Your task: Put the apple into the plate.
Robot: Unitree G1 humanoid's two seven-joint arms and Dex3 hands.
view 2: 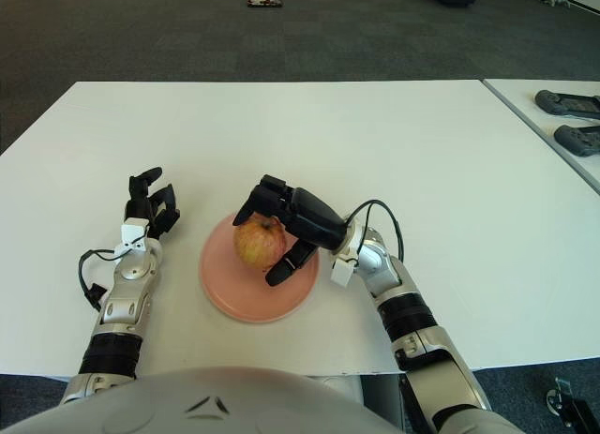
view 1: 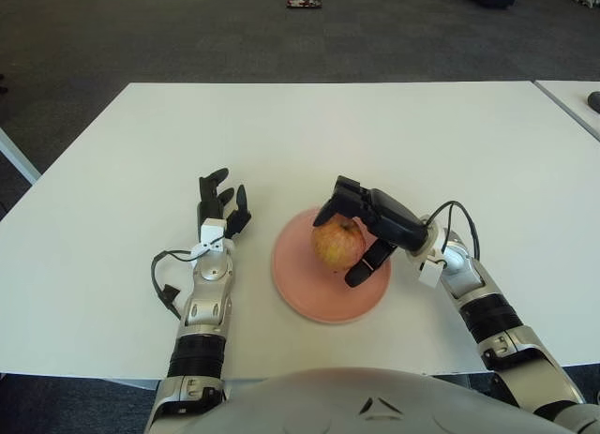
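A yellow-red apple [view 1: 337,244] is over the middle of the pink plate [view 1: 300,289], which lies on the white table near its front edge. My right hand [view 1: 361,226] reaches in from the right, its black fingers curled over the top and right side of the apple. I cannot tell whether the apple touches the plate. My left hand [view 1: 221,209] shows on the table just left of the plate, fingers spread and holding nothing.
The white table [view 1: 328,134] stretches far behind the plate. A second table [view 2: 553,111] at the right carries two dark devices [view 2: 567,104]. A small dark object [view 1: 303,3] lies on the carpet beyond.
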